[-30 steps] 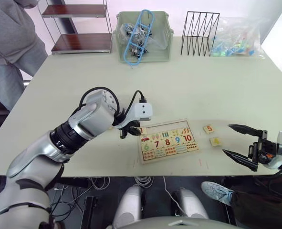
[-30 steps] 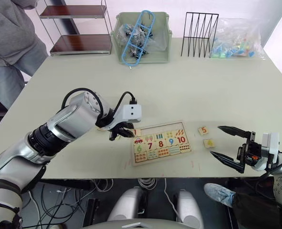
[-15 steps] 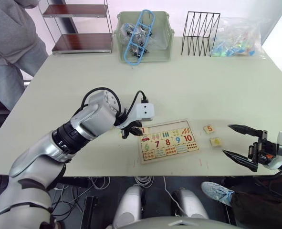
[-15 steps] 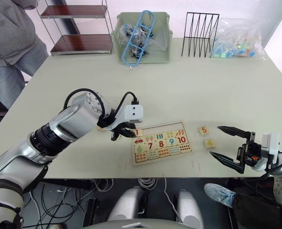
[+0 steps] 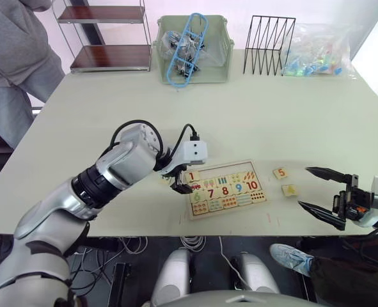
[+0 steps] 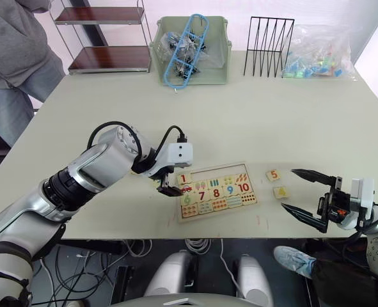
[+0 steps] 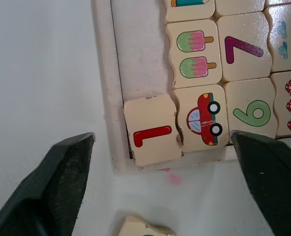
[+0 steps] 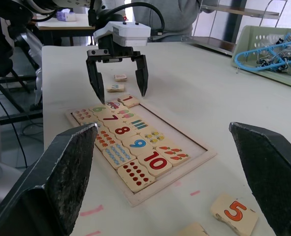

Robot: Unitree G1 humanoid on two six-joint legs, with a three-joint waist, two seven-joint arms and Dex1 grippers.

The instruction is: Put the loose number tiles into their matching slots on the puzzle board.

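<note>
The puzzle board (image 5: 224,169) lies near the table's front edge with its top row mostly bare. Tile 1 (image 7: 152,129) rests at the board's left corner beside the car picture tile, slightly crooked, one edge over the rim. My left gripper (image 5: 181,185) hovers open just over it, one finger on each side, touching nothing. Tile 5 (image 5: 279,173) and tile 4 (image 5: 289,190) lie loose to the right of the board. Tile 3 (image 8: 115,88) and another loose tile (image 8: 120,77) lie beyond the board's left end. My right gripper (image 5: 304,187) stands open and empty, right of tiles 4 and 5.
At the table's back stand a green bin (image 5: 192,48) with a blue plastic piece, a black wire rack (image 5: 268,45) and a clear bag of small items (image 5: 316,51). A person in grey (image 5: 16,51) stands at the far left beside a shelf (image 5: 105,38).
My left gripper has opened and let go of tile 1 at the board's left corner, after shifting a little right. The right gripper has not moved.
</note>
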